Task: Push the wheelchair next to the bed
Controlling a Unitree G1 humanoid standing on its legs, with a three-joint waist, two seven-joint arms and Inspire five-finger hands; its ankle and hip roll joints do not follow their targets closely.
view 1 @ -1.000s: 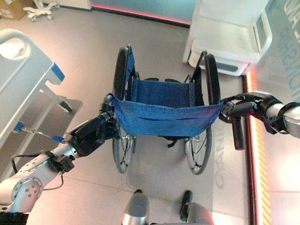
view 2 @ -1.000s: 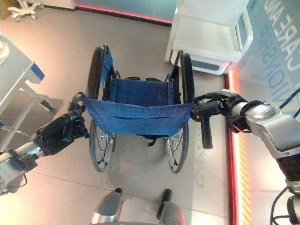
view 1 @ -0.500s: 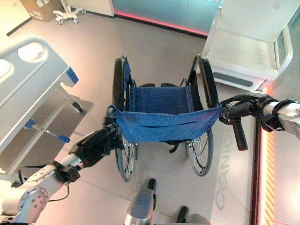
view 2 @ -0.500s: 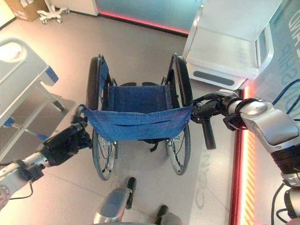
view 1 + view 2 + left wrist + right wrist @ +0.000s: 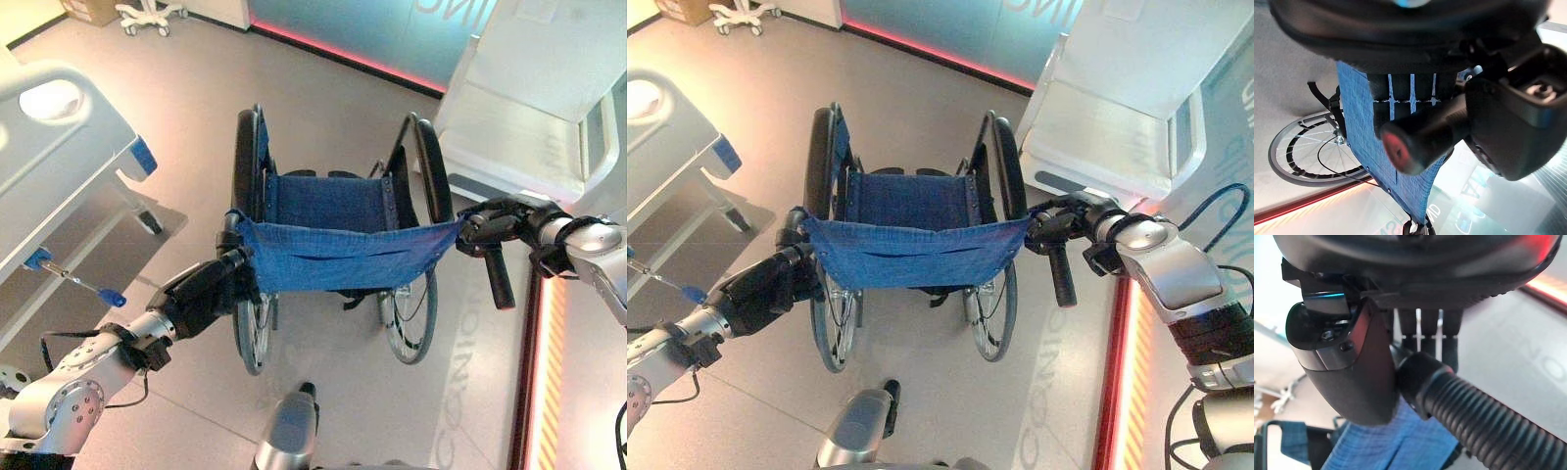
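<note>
At frame centre in the left eye view I see the wheelchair [image 5: 338, 250], viewed from behind and above, standing on a grey floor [image 5: 196, 117]. Its blue backrest [image 5: 343, 257] spans the middle of the frame, the blue seat [image 5: 328, 201] lies just above it, and the two large wheels [image 5: 253, 328] extend toward the lower part of the frame.

The bed [image 5: 54, 157] occupies the upper left of the frame, well apart from the wheelchair, with open floor between them. A white chair [image 5: 534, 108] stands at the upper right, close to the wheelchair's right side. A red light strip [image 5: 534, 392] runs along the floor at the lower right.

My left hand [image 5: 206, 292] enters from the lower left and sits at the left push handle [image 5: 1420, 142]. In the left wrist view its fingers are curled round that handle, with the thumb closed over the grip and the handle's red-capped end projecting toward the camera.

My right hand [image 5: 505, 220] enters from the right edge at mid-height. In the right wrist view its fingers and thumb [image 5: 1356, 377] are wrapped round the root of the ribbed right handle [image 5: 1474, 431], which hangs down past the hand toward the floor in the eye views.
</note>
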